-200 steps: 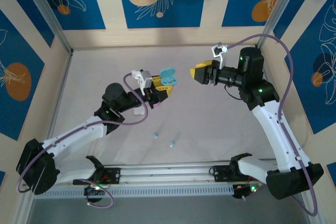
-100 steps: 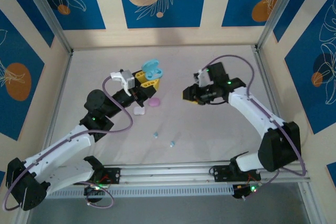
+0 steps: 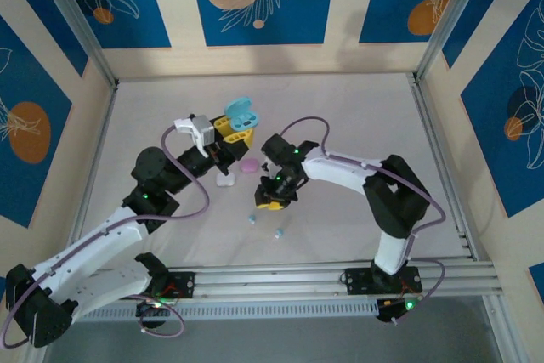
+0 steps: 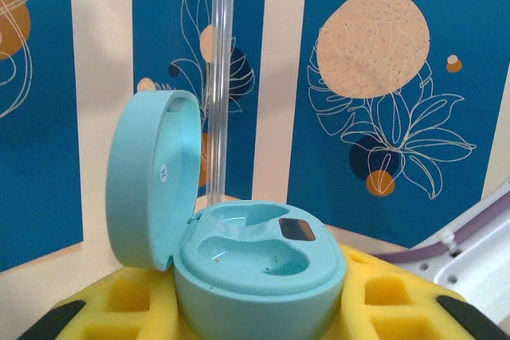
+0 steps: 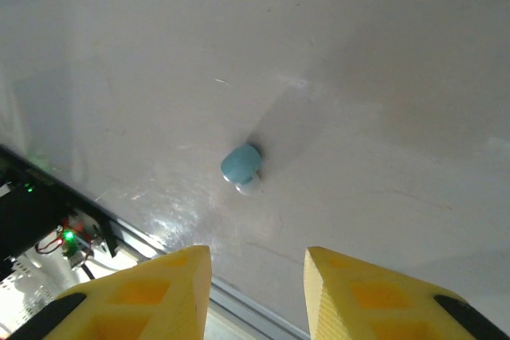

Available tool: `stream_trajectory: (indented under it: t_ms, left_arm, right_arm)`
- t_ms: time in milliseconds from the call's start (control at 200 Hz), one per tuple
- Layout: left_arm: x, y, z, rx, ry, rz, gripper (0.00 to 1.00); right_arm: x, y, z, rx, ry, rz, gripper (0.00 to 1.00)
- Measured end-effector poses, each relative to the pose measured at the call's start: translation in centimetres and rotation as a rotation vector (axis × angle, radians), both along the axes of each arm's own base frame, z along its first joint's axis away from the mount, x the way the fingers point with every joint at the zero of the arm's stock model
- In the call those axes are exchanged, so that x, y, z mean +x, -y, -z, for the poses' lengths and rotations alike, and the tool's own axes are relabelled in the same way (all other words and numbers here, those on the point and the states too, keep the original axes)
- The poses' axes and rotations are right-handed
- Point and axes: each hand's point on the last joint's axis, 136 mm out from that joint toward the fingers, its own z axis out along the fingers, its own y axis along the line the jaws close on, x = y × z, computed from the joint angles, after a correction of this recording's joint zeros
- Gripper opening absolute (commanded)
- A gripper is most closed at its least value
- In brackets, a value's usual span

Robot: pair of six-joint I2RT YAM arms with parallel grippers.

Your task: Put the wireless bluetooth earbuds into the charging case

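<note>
Left fingers (image 3: 235, 131) are clamped on the base of the light blue charging case (image 4: 259, 264). The case is upright and held above the counter (image 3: 357, 125), with its lid (image 4: 151, 181) open at 9 o'clock and both wells showing.

Right fingers (image 3: 270, 201) point down at the counter with a narrow gap between them, gripping nothing.

Top view: one light blue earbud (image 3: 252, 219) lies on the counter at 7 o'clock of the right fingers, just beside them. A second light blue earbud (image 3: 278, 233) lies at 5 o'clock, near.

Right wrist view: a light blue earbud (image 5: 241, 166) sits at 12 o'clock of the gap, apart from both fingers — cannot tell which of the two it is.

Pink case (image 3: 249, 167) and white case (image 3: 225, 179) lie on the counter at 6 o'clock of the left fingers, side by side.
</note>
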Motion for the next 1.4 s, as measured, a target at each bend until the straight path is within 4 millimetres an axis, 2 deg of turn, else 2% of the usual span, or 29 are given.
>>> stream_trajectory:
  t_ms: [225, 390, 705, 1401]
  left_arm:
    - [-0.7, -0.8, -0.6, 0.0, 0.02, -0.014, 0.2]
    - [-0.8, -0.9, -0.6, 0.001, 0.018, -0.015, 0.2]
    - [-0.7, -0.8, -0.2, 0.013, 0.005, -0.015, 0.2]
    - [-0.5, -0.9, -0.1, 0.013, -0.002, -0.029, 0.2]
  right_arm:
    - [-1.2, -1.9, 1.8, -0.062, -0.024, -0.045, 0.4]
    - [-1.2, -2.9, 2.5, -0.089, -0.024, -0.065, 0.4]
    - [-1.0, -2.8, 3.6, -0.143, -0.035, -0.068, 0.39]
    - [-1.0, -4.3, 4.1, -0.178, -0.001, -0.155, 0.3]
